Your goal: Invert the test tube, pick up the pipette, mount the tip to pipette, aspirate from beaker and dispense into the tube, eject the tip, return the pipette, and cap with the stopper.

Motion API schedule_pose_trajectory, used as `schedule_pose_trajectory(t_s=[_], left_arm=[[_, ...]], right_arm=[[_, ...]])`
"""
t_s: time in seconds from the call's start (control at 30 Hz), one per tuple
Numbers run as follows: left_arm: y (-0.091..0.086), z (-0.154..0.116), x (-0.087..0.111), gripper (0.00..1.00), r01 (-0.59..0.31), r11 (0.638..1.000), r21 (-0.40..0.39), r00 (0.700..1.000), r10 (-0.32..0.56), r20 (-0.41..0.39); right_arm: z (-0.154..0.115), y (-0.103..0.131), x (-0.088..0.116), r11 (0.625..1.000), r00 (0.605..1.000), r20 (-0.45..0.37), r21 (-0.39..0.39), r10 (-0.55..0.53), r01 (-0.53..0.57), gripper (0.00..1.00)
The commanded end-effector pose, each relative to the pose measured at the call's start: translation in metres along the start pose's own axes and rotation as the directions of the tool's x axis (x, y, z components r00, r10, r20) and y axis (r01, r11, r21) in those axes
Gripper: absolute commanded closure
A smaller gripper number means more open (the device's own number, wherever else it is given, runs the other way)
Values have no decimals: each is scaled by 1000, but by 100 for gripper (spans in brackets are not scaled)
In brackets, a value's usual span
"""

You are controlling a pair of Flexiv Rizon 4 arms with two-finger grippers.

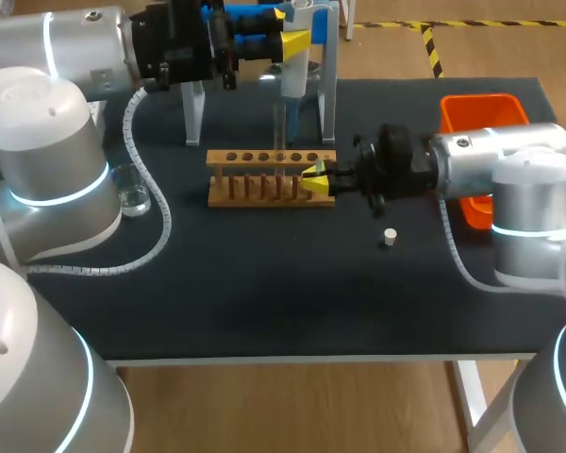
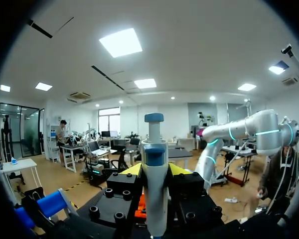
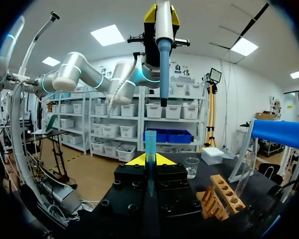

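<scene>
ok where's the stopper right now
Head view: the white stopper sits on the table right of middle, just in front of the right arm, past the right end of the wooden rack.

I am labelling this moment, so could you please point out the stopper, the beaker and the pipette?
stopper (image 1: pixel 390 237), head view, on its white top face.
beaker (image 1: pixel 134 196), head view, on its clear glass body.
pipette (image 2: pixel 155 194), left wrist view, on the middle of its white body.
</scene>
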State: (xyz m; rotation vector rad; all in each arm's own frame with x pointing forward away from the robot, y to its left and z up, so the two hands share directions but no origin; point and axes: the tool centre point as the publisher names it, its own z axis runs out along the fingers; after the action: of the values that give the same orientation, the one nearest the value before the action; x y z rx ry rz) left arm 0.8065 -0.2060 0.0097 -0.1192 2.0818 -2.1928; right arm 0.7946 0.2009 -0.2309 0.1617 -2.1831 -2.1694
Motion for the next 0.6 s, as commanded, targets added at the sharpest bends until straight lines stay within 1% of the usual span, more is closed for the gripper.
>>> schedule_pose_trajectory(t_s=[0.03,0.6], left_arm=[[0,0,0,100,-1,1000,1,1000,1,-1],[-2,1,2,100,-33,999,17,999,34,-23]], right_arm=[[7,-2,-6,1000,1000,-11,-2,1,-1,100],[17,-2,-6,1000,1000,-22,-2,-4,4,100]])
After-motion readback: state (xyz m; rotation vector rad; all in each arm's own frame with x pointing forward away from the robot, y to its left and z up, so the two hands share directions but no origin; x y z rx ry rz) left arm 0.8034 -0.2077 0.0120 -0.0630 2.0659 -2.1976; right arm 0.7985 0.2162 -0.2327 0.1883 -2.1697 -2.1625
